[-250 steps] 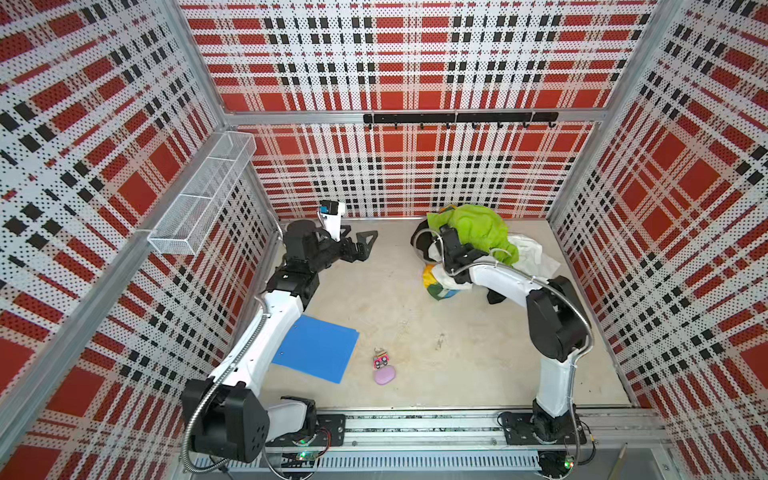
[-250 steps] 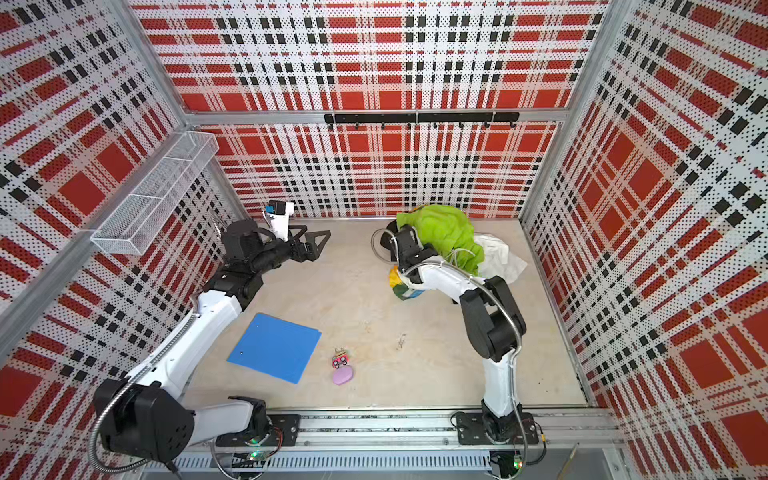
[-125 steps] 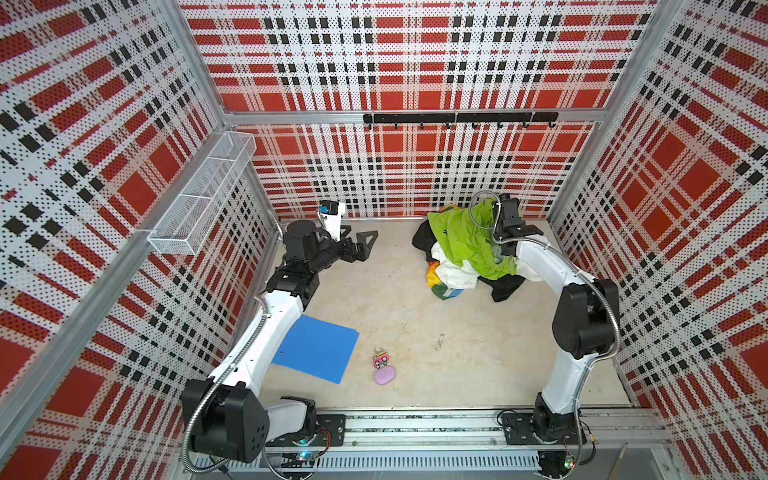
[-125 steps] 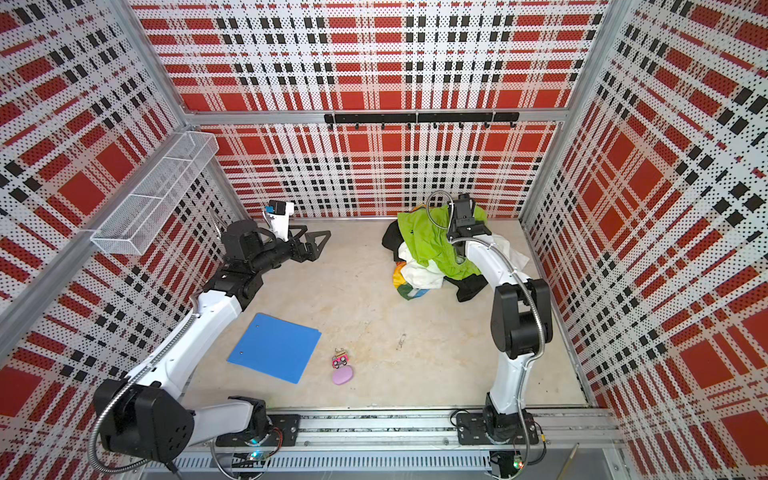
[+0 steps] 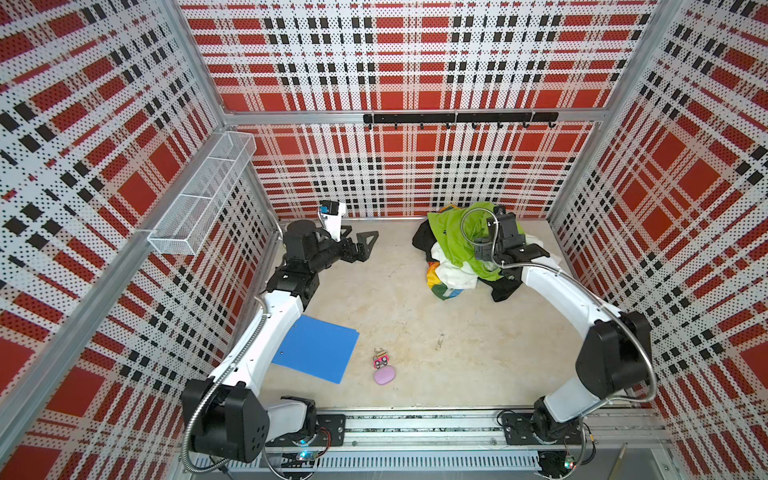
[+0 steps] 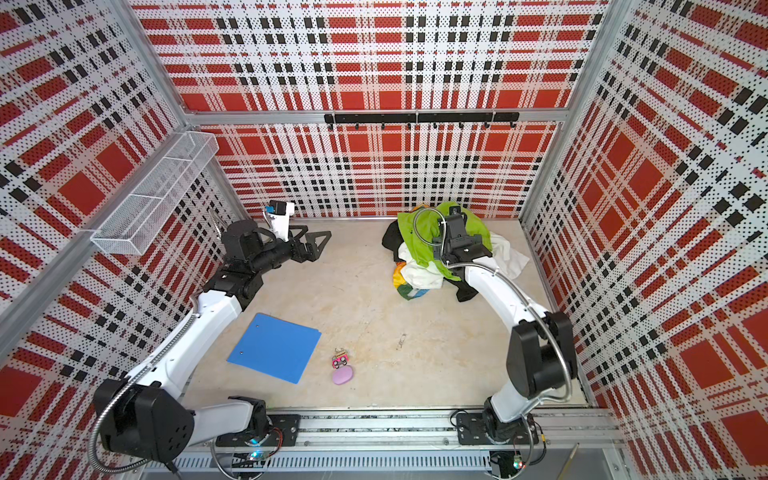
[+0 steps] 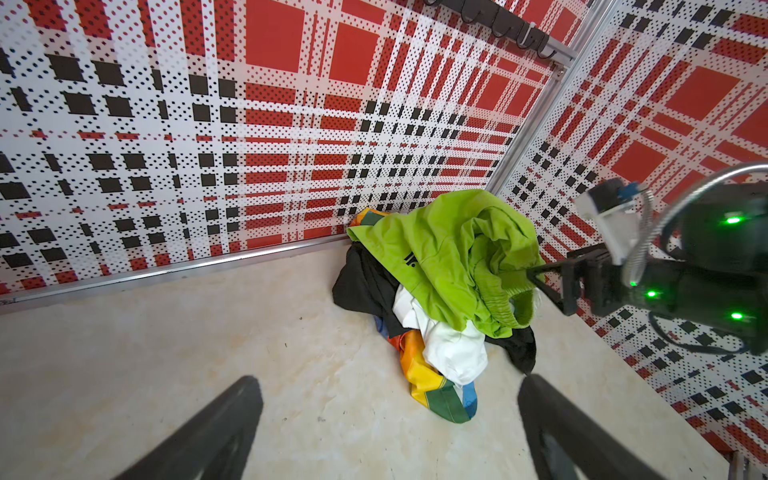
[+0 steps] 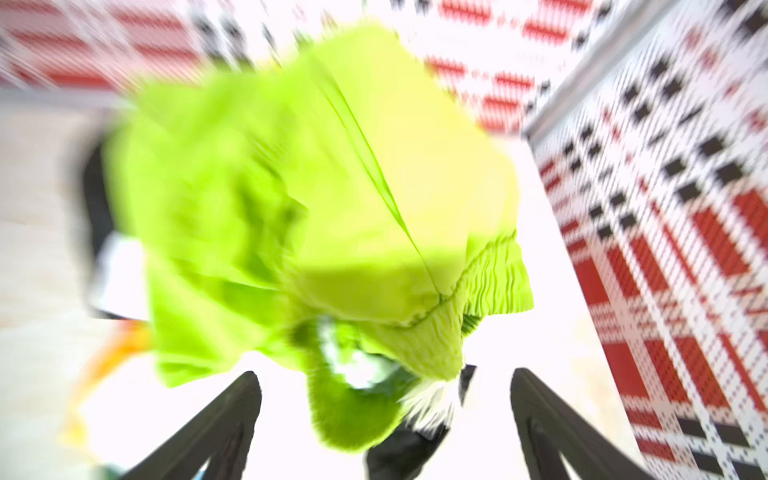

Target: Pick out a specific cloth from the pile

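The pile (image 5: 465, 249) (image 6: 432, 245) lies in the back right corner, with a lime-green garment (image 7: 453, 253) on top of white and black ones. The rainbow cloth (image 5: 441, 287) (image 6: 408, 290) (image 7: 432, 386) pokes out from under the pile's near-left side, mostly buried. My right gripper (image 5: 484, 251) (image 6: 442, 243) (image 8: 384, 376) hovers over the pile, open, with the lime-green hem (image 8: 353, 415) loose between its wide fingers; that view is blurred. My left gripper (image 5: 368, 246) (image 6: 318, 247) (image 7: 386, 382) stands open and empty at the back left, facing the pile from a distance.
A blue folder (image 5: 316, 349) lies at the front left, with a small pink toy (image 5: 381, 359) and a lilac pebble-shaped thing (image 5: 384, 375) beside it. A wire basket (image 5: 199, 199) hangs on the left wall. A hook rail (image 5: 457, 118) runs along the back wall.
My right gripper swung from the pile's left side over its top, dragging the lime-green garment along, then opened and let it go. About as much of the rainbow cloth shows as before. The left arm stayed still.
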Controlling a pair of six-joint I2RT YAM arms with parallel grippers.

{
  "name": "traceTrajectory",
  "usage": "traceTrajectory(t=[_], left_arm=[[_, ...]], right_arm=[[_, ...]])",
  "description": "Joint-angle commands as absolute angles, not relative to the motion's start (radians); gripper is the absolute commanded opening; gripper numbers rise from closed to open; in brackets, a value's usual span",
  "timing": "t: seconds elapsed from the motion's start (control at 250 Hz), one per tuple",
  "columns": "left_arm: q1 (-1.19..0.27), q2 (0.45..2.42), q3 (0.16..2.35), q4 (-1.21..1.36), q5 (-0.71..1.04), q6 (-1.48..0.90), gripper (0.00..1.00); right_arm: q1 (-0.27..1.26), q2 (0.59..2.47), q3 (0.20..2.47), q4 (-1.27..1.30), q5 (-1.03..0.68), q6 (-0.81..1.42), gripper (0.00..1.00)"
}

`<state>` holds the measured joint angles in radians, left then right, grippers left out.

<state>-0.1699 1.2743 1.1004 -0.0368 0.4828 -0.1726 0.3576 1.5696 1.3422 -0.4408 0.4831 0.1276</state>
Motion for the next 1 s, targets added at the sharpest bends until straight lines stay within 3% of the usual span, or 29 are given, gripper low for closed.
traceTrajectory(t=[0.0, 0.212, 0.28, 0.36, 0.528, 0.728, 0.792, 0.996], left_arm=[[-0.169, 1.27, 1.112, -0.023, 0.496, -0.174, 0.99], [-0.17, 1.265, 1.111, -0.023, 0.497, -0.17, 0.99], [-0.166, 1.262, 1.111, -0.022, 0.513, -0.165, 0.99], [-0.164, 1.259, 1.109, -0.02, 0.538, -0.158, 0.99], [-0.165, 1.253, 1.103, -0.014, 0.547, -0.155, 0.99], [-0.165, 1.256, 1.106, -0.012, 0.55, -0.163, 0.99], [-0.165, 1.255, 1.106, -0.012, 0.549, -0.163, 0.99], [-0.165, 1.249, 1.105, -0.012, 0.545, -0.162, 0.99]], right_arm=[[0.406, 1.554, 1.324, -0.385, 0.411, 0.145, 1.0], [0.48, 1.64, 1.353, -0.348, 0.219, 0.206, 0.74], [0.503, 1.68, 1.365, -0.333, 0.204, 0.223, 0.71], [0.516, 1.742, 1.398, -0.35, 0.205, 0.241, 0.74], [0.511, 1.874, 1.422, -0.377, 0.323, 0.285, 0.99], [0.478, 2.022, 1.482, -0.419, 0.513, 0.27, 0.98], [0.473, 2.057, 1.502, -0.419, 0.552, 0.244, 0.89], [0.469, 2.054, 1.504, -0.354, 0.599, 0.163, 0.26]])
